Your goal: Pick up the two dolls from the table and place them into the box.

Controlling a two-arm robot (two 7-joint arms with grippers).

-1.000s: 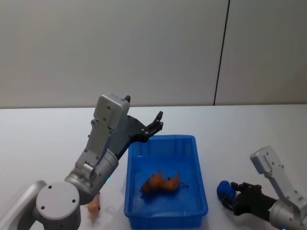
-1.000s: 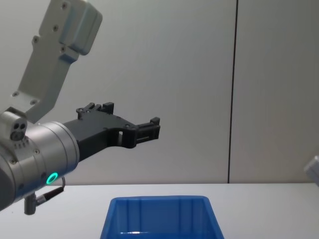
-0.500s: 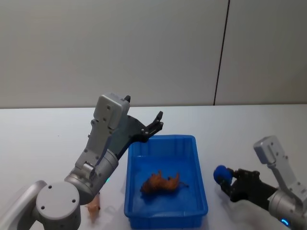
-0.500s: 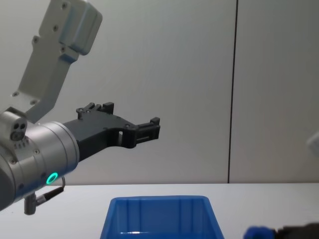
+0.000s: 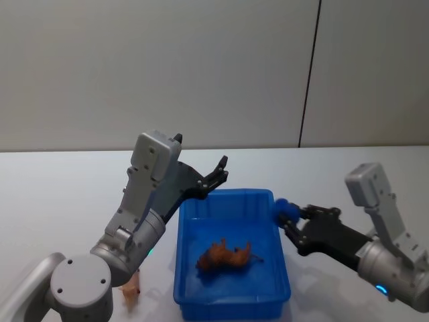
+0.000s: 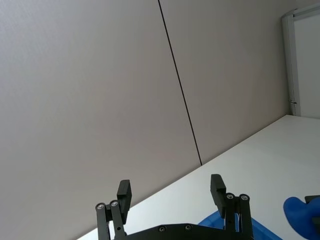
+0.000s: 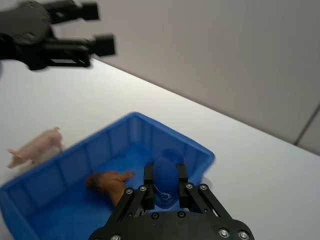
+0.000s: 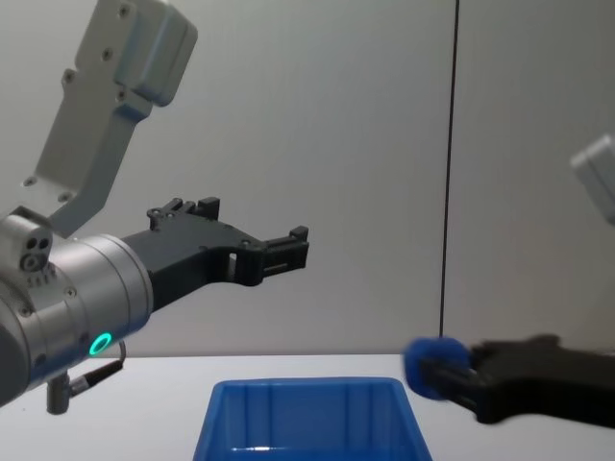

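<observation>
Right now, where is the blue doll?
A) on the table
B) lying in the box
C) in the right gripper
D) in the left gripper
C: the right gripper is shut on the blue doll, raised at the right rim of the box; the left gripper is open and empty above the box's far left corner.

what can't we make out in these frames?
- Pink doll: head view, mostly hidden behind the arm of the left pincer, raised by the box.
- Blue thing in the right pincer: its form, fingers cover its sides, right wrist view.
- Box floor: chest view, cut off by the bottom edge.
</observation>
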